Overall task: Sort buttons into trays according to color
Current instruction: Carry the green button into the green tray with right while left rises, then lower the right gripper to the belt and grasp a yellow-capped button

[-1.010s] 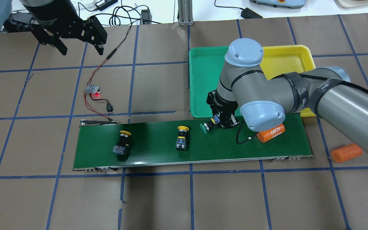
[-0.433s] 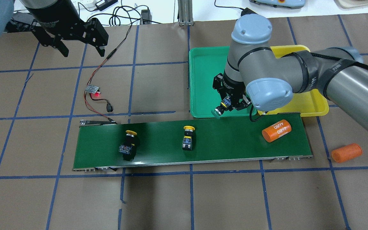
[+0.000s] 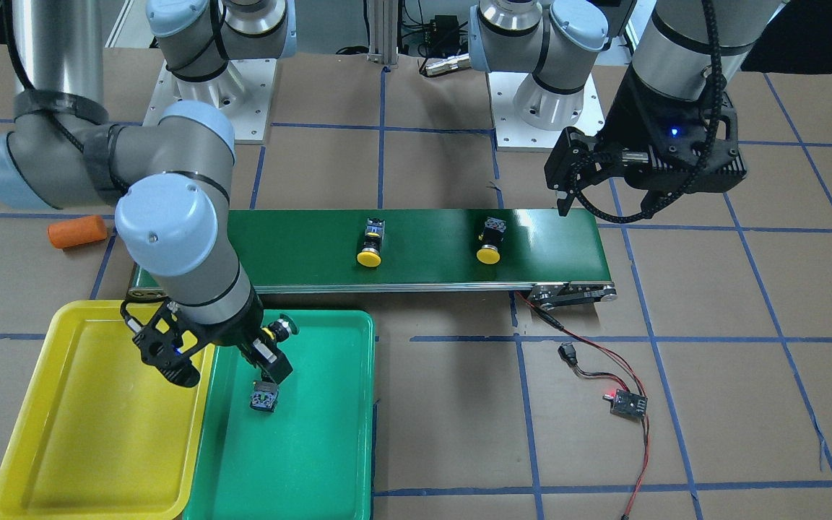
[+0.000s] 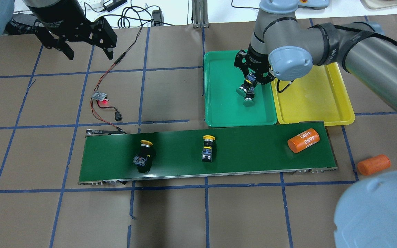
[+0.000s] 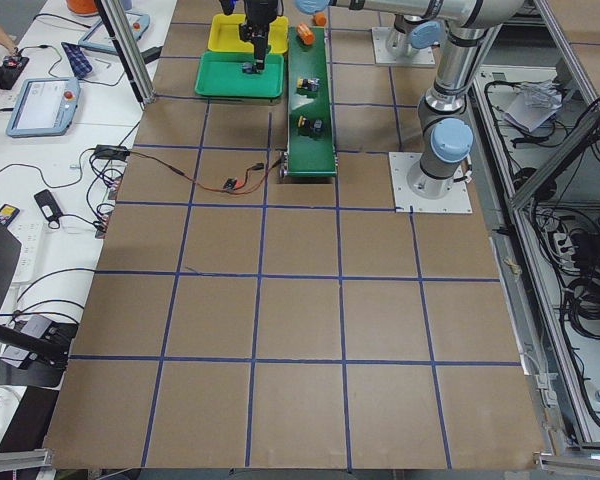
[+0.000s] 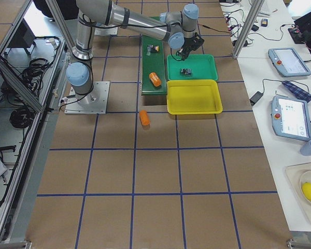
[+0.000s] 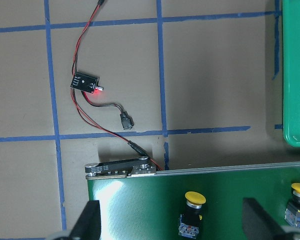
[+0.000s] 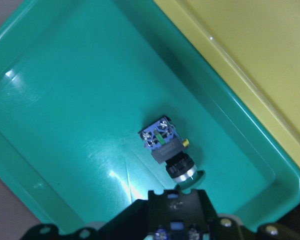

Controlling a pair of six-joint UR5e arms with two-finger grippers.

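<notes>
Brown table (image 4: 171, 213) with blue tape lines, white desks (image 6: 290, 166) around. Near its far edge sit a green tray (image 4: 219, 86) and a yellow tray (image 4: 315, 96). The right gripper (image 4: 251, 83) pinches one green button (image 4: 241, 90) over the green tray; a second green button (image 4: 248, 100) lies inside. Two yellow buttons (image 4: 143, 153) (image 4: 208, 151) lie on the belt (image 4: 177, 165) mid-table. The left gripper (image 4: 89, 53) is spread wide

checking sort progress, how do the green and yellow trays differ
The green tray has one green button lying in it; the yellow tray holds none. The right gripper, shut on a second green button, hangs over the green tray, not the yellow. Both are shallow rectangles, side by side.
</notes>
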